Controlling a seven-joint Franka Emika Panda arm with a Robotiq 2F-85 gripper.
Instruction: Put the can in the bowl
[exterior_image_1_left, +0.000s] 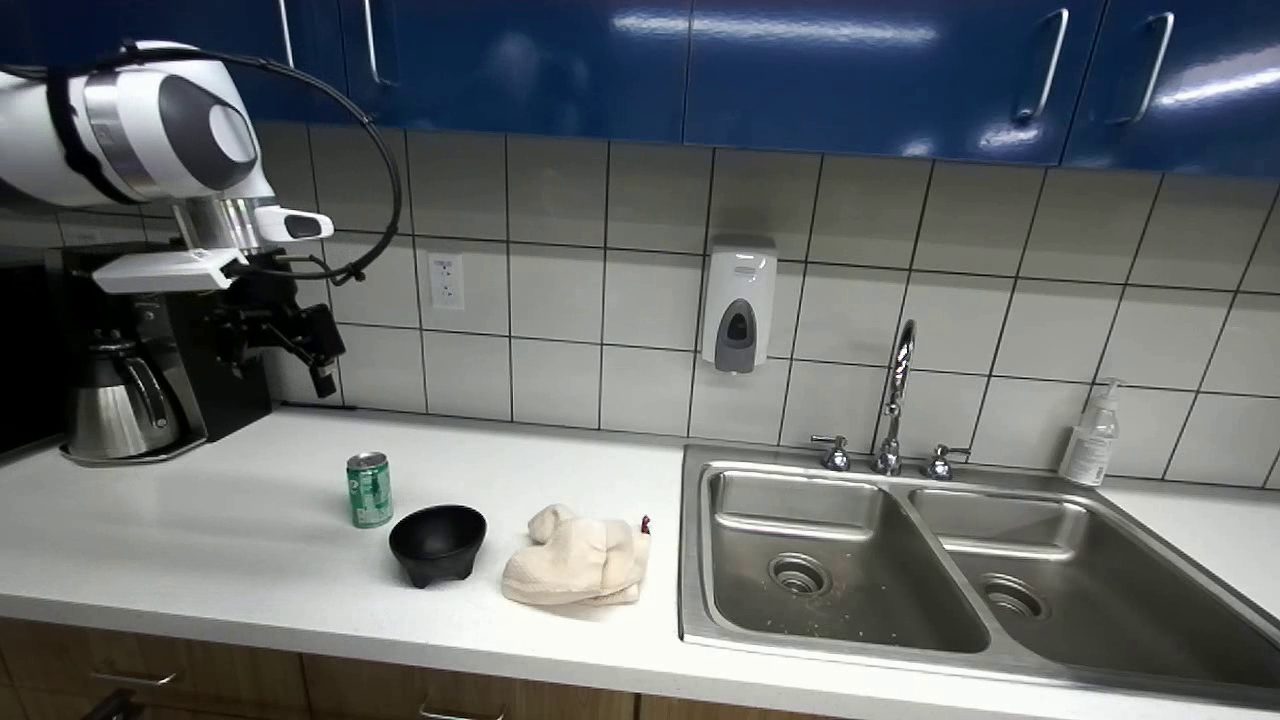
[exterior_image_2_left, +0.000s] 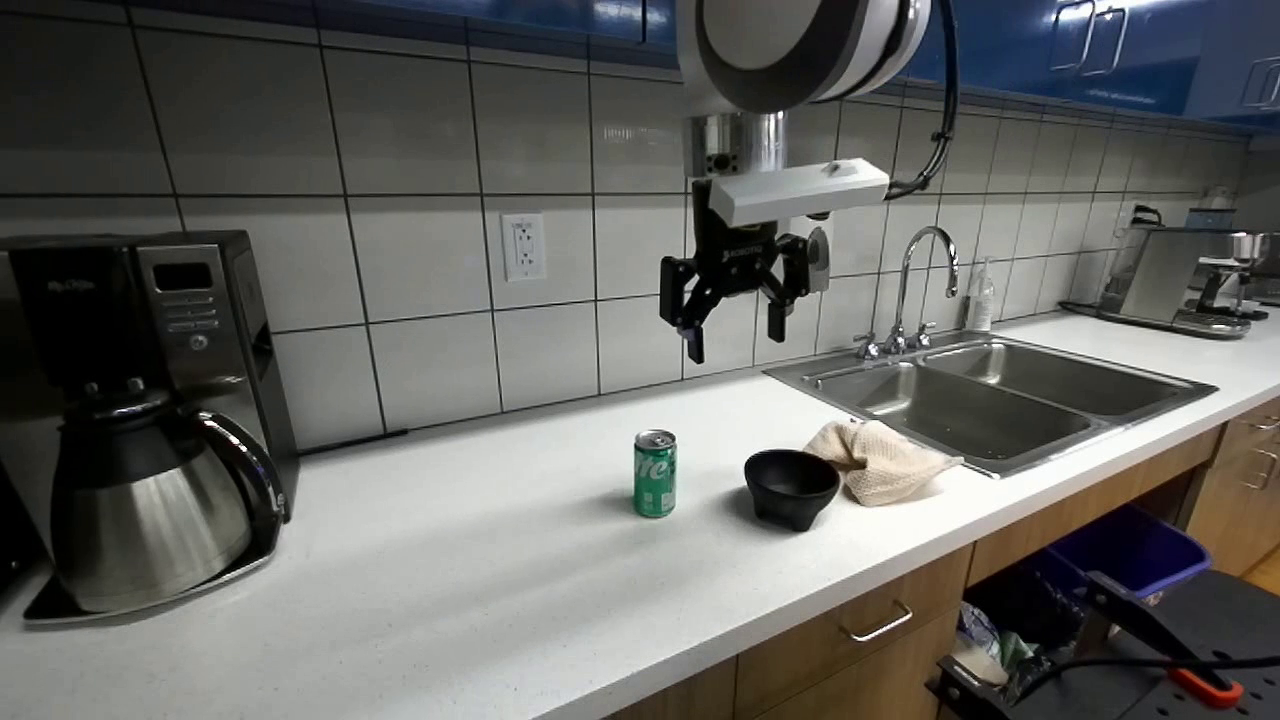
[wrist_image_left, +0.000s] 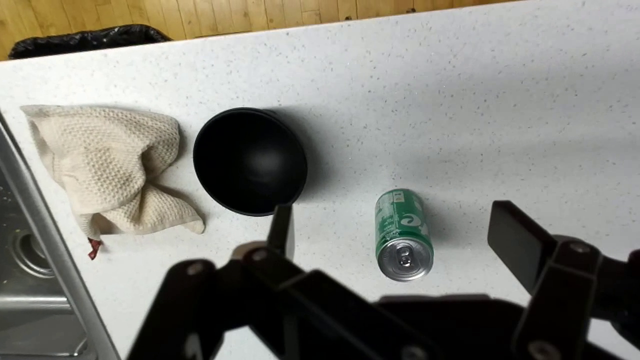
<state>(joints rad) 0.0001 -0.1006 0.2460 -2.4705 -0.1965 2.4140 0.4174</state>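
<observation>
- At the far left in an exterior view, you had the coffee maker (exterior_image_2_left: 205, 295), its steel carafe (exterior_image_2_left: 150, 530) upright.
- Next stood your can (exterior_image_2_left: 655, 478), green with a silvery top, upright on the white surface (exterior_image_2_left: 460, 565), outside the bowl (exterior_image_2_left: 790, 497).
- Your pincer (exterior_image_2_left: 737, 335) hung high over the surface, released, its fingers spread wide and pointing down; your wrist view showed the can below, framed between them.
- To the right you had the black bowl, upright on short feet, near the can but apart from it.
- Just beside the bowl, a cream cloth (exterior_image_2_left: 885, 467) lay crumpled.
- Beyond it, the steel double sink (exterior_image_2_left: 1000, 412) was set into the surface, the faucet (exterior_image_2_left: 896, 335) at its rear edge.
</observation>
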